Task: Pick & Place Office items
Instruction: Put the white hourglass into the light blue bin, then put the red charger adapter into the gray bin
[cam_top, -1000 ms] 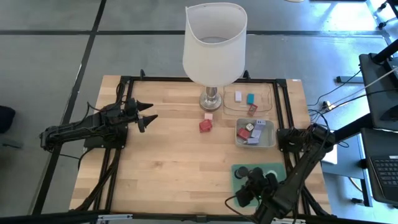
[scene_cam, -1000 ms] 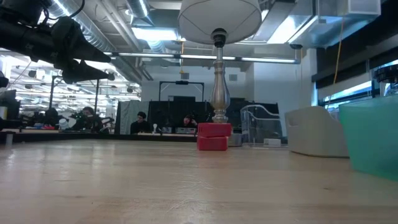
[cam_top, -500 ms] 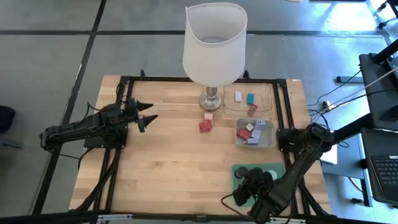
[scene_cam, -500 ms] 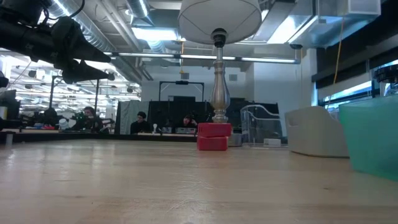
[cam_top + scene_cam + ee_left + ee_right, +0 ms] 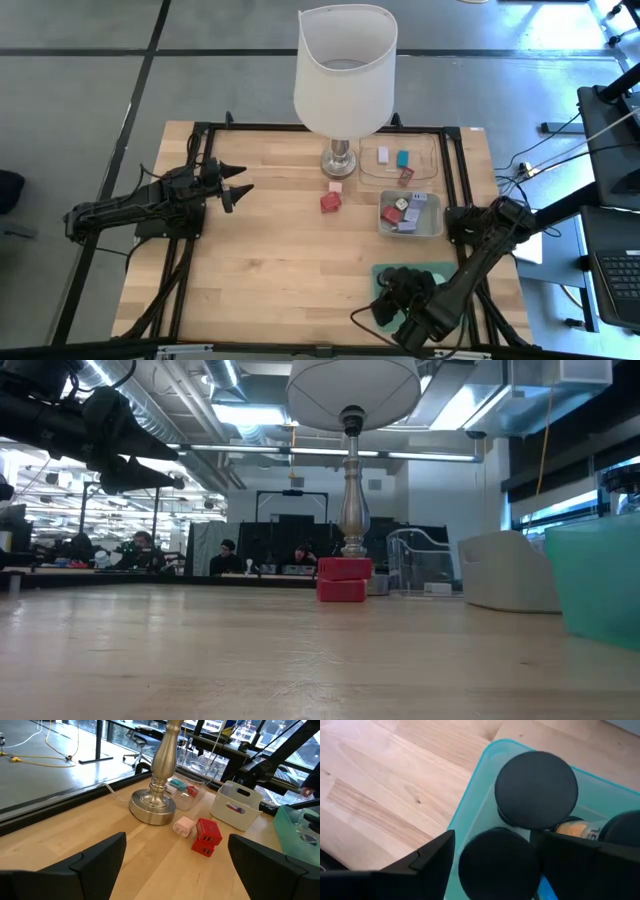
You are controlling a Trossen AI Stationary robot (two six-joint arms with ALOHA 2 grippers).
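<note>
The right hand [image 5: 495, 865] hangs low over the teal plastic tray [image 5: 470, 810] at the near right corner of the pale wooden desk [image 5: 270, 250]. Its two dark fingers [image 5: 427, 862] are spread either side of a black round short cylinder [image 5: 497, 865] standing in the tray, not touching it as far as I can see. A second black cylinder [image 5: 536, 789] stands just beside the first, farther into the tray.

The left hand [image 5: 235, 180] waits above the left half of the desk, fingers [image 5: 95, 865] spread wide and holding nothing, pointing toward the silver-footed lamp with the large white shade [image 5: 345, 70].

Near the lamp's foot lie a small pink block [image 5: 183, 826] and two stacked red blocks [image 5: 206, 837], close together. A grey open bin [image 5: 410, 214] holds several small pieces, and a clear tray [image 5: 400, 160] behind it holds white, teal and red blocks.
</note>
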